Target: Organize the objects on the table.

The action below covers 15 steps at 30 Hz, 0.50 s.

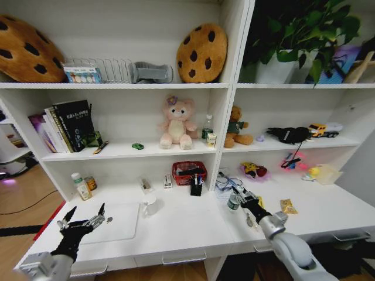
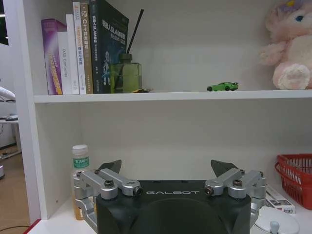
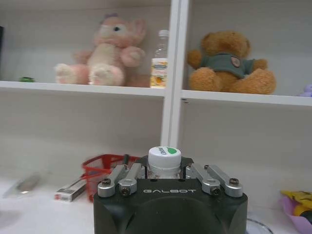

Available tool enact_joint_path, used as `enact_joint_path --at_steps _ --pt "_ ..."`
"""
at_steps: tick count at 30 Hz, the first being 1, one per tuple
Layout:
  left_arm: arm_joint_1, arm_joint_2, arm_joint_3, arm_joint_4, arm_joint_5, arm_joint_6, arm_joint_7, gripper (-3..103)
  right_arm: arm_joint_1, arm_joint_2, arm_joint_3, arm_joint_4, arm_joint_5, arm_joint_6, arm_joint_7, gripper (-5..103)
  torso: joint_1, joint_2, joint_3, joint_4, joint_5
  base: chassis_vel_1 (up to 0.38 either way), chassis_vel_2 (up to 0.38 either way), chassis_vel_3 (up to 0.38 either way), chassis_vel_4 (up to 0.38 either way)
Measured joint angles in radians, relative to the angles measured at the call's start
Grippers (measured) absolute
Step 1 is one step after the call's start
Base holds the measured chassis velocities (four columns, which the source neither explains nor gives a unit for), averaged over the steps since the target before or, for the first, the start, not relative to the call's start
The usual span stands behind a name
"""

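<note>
My right gripper [image 1: 239, 196] is well above the white table [image 1: 187, 231], right of centre, shut on a small green can [image 1: 234, 204]. The can's white lid [image 3: 164, 157] shows between the fingers of the right gripper [image 3: 164, 171]. A tan snack packet [image 1: 287, 206] lies on the table to its right. My left gripper [image 1: 83, 219] hovers open over the left end of a thin silver laptop [image 1: 117, 225]. The left gripper [image 2: 166, 168] holds nothing. A tiny green toy car [image 1: 137, 146] [image 2: 223, 87] and a pen [image 1: 99, 147] rest on the shelf above.
At the back of the table stand a red basket [image 1: 188, 172], a black pen holder [image 1: 196, 186], a white cup [image 1: 150, 205] and small bottles [image 1: 81, 186]. Books [image 1: 67, 124], plush toys [image 1: 177, 124] and cookie cushions [image 1: 202, 52] fill the shelves.
</note>
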Motion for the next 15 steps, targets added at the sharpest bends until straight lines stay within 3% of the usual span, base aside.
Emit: enact_joint_path --at_steps 2,4,5,7,10,12,15 --pt "0.000 0.000 0.000 0.000 0.000 0.000 0.001 100 -0.072 0.025 0.028 0.053 -0.006 0.019 -0.023 30 0.000 0.000 0.000 -0.0001 -0.0002 0.000 0.000 0.000 0.000" --pt "0.000 0.000 0.000 0.000 0.000 0.000 0.000 100 -0.241 0.095 0.080 0.161 -0.015 0.084 -0.083 30 0.000 0.000 0.000 0.0004 -0.0004 0.000 0.000 0.000 0.000" --pt "0.000 0.000 0.000 0.000 0.000 0.000 0.000 100 -0.241 0.095 0.080 0.161 -0.015 0.084 -0.083 30 0.000 0.000 0.000 0.0004 -0.0004 0.000 0.000 0.000 0.000" --pt "0.000 0.000 0.000 0.000 0.000 0.000 0.000 100 -0.407 0.173 0.093 0.209 -0.067 0.172 -0.137 30 0.000 0.000 0.000 0.0000 -0.0006 0.000 0.000 0.000 0.000" --pt "0.000 0.000 0.000 0.000 0.000 0.000 0.000 100 -0.455 0.194 0.081 0.206 -0.105 0.210 -0.147 30 0.000 0.000 0.000 -0.0002 -0.0006 0.000 0.000 0.000 0.000" --pt "0.000 0.000 0.000 0.000 0.000 0.000 0.000 100 -0.539 0.238 0.046 0.150 -0.234 0.306 -0.168 30 0.000 0.000 0.000 0.0003 -0.0001 0.000 0.000 0.000 0.000" --pt "0.000 0.000 0.000 0.000 0.000 0.000 0.000 100 -0.577 0.255 0.031 0.096 -0.283 0.356 -0.171 30 0.000 0.000 0.000 0.0004 -0.0001 0.000 0.000 0.000 0.000"
